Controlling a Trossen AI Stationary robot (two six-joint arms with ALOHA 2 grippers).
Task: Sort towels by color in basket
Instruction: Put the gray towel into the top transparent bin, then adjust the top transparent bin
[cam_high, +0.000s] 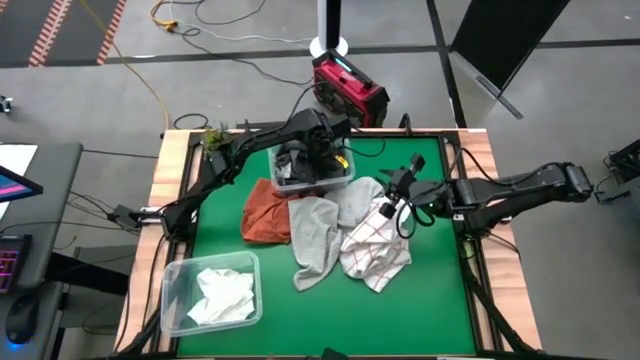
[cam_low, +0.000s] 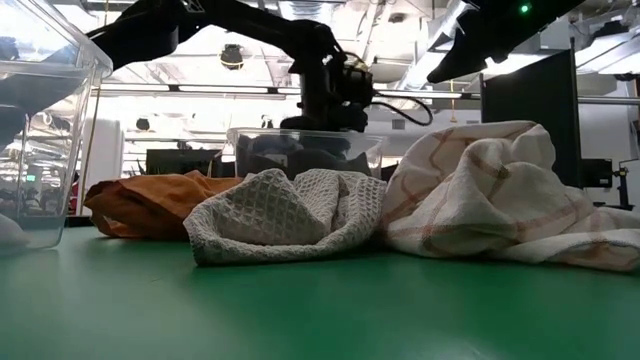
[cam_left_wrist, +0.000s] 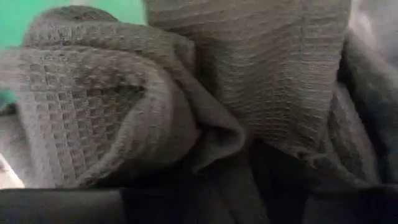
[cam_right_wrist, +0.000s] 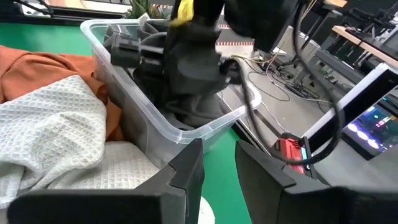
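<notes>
High view shows the left gripper (cam_high: 318, 160) reaching down into the clear bin (cam_high: 345, 178) at the table's far side, right over a dark grey towel (cam_high: 296, 162) lying inside it; whether its fingers are open or closed cannot be told. Beside that bin toward the near edge lie the rust towel (cam_high: 266, 212), light grey towel (cam_high: 316, 238) and red-grid towel (cam_high: 375, 250). The right gripper (cam_high: 397, 192) hovers above the red-grid towel, fingers slightly apart, holding nothing.

Left tool (cam_high: 312, 160) hidden inside bin (cam_high: 282, 183)
</notes>
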